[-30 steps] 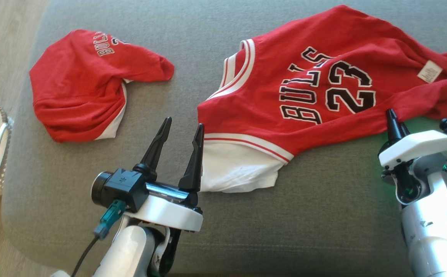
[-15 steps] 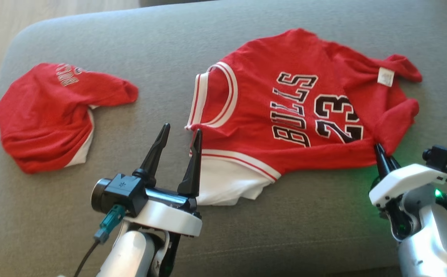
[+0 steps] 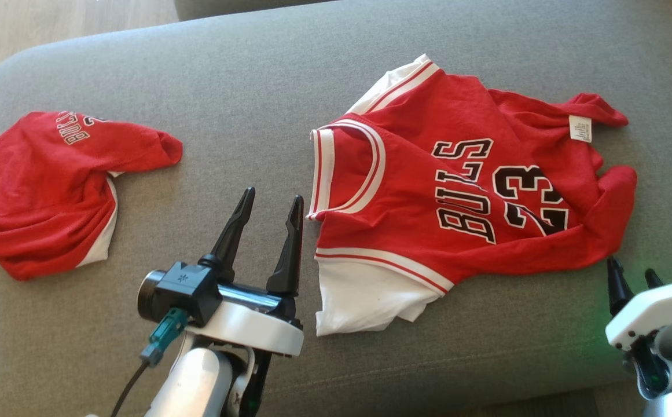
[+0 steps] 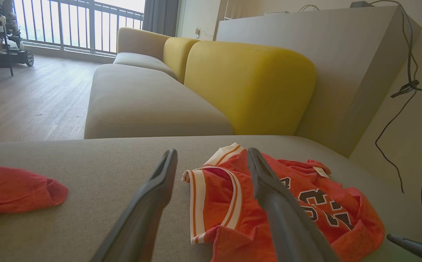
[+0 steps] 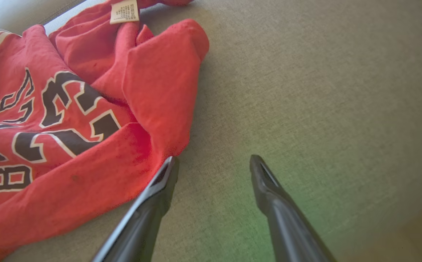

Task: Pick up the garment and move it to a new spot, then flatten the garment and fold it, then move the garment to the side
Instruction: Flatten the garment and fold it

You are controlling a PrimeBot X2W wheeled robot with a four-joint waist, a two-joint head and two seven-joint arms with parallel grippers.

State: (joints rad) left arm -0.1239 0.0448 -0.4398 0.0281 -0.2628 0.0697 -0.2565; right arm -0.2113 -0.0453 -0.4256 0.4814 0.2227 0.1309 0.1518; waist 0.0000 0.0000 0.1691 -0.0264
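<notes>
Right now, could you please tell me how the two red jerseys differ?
The right-hand jersey lies mostly spread out, its BULLS 23 print and striped neckline facing up; the left-hand jersey is bunched into a smaller heap, its print only partly showing. Both are red with white trim and rest on the grey cushion.

Red jerseys: 2, namely spread jersey [image 3: 457, 191] at right and bunched jersey [image 3: 40, 191] at left.
White label [image 3: 580, 128]: 1, on spread jersey.
Grey cushion [image 3: 226, 87] beneath: 1.
Grippers: 2, left gripper [image 3: 273, 194] and right gripper [image 3: 631, 266]; dark fingers, 2 each.
Yellow back cushions: 2, near one [image 4: 250, 83] and far one [image 4: 176, 54].
</notes>
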